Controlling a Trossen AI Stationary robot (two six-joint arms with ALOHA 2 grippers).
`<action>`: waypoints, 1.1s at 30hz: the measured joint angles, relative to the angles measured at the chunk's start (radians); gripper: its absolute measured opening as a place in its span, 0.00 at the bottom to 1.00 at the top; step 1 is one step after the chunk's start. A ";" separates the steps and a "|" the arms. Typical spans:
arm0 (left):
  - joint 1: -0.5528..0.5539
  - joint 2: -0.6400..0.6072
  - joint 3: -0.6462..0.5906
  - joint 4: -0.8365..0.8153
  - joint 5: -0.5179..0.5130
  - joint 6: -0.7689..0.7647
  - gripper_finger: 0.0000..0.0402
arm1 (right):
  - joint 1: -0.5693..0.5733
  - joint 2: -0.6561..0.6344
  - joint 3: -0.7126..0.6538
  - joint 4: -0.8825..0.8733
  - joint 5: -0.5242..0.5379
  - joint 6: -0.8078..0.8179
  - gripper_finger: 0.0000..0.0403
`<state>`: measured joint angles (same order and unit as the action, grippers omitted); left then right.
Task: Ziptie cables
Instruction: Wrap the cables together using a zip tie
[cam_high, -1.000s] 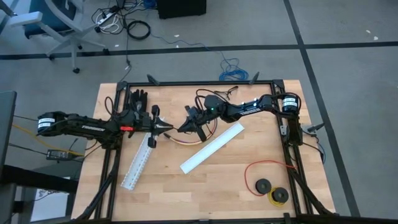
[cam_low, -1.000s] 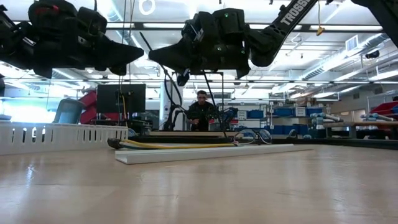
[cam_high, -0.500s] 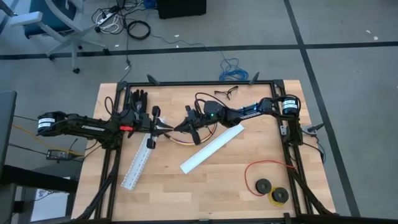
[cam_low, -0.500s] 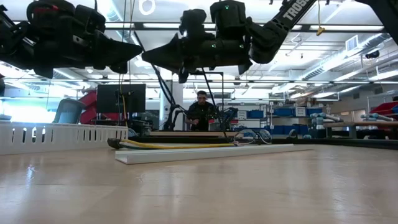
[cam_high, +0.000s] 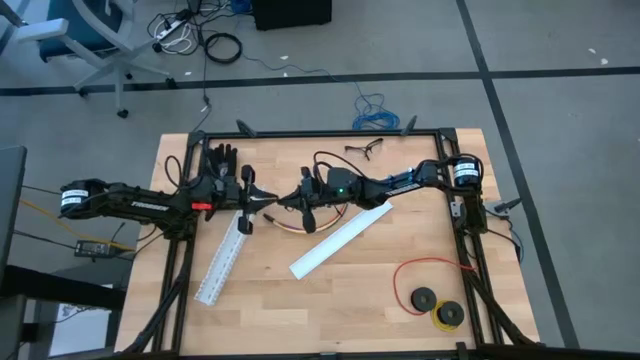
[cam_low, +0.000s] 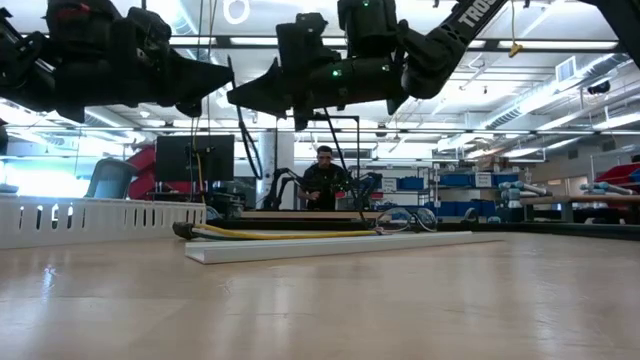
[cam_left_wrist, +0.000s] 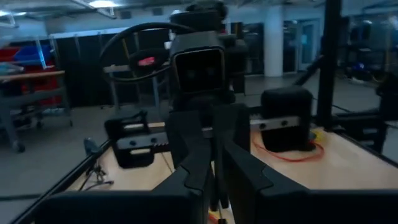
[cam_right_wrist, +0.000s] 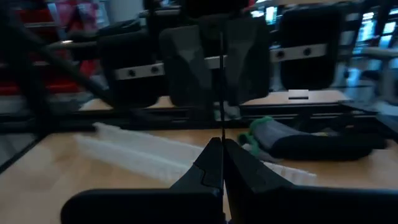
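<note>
Left gripper (cam_high: 268, 200) and right gripper (cam_high: 283, 201) meet tip-to-tip above cables (cam_high: 290, 228), fingers together; collision risk if either advances

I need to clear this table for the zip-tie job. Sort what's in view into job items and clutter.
Job items:
- cables, on the table below the two pincers
- left pincer
- right pincer

Clutter:
- white slotted channel
- plain white strip
- red wire loop
- black spools
- black gloves
- glasses
</note>
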<state>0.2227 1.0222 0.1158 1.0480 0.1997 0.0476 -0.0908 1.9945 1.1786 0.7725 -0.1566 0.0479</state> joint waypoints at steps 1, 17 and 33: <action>0.000 0.000 0.000 0.001 -0.010 -0.015 0.12 | 0.004 0.000 0.000 0.002 0.035 0.000 0.00; -0.022 0.029 0.016 -0.008 -0.370 -0.187 0.12 | 0.016 0.000 0.000 0.016 0.545 -0.138 0.00; -0.023 0.263 0.201 -0.005 -0.470 -0.157 0.12 | 0.032 0.001 0.001 -0.027 0.688 -0.208 0.00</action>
<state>0.1999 1.2853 0.3163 1.0430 -0.2698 -0.1089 -0.0587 1.9957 1.1797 0.7453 0.5309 -0.1596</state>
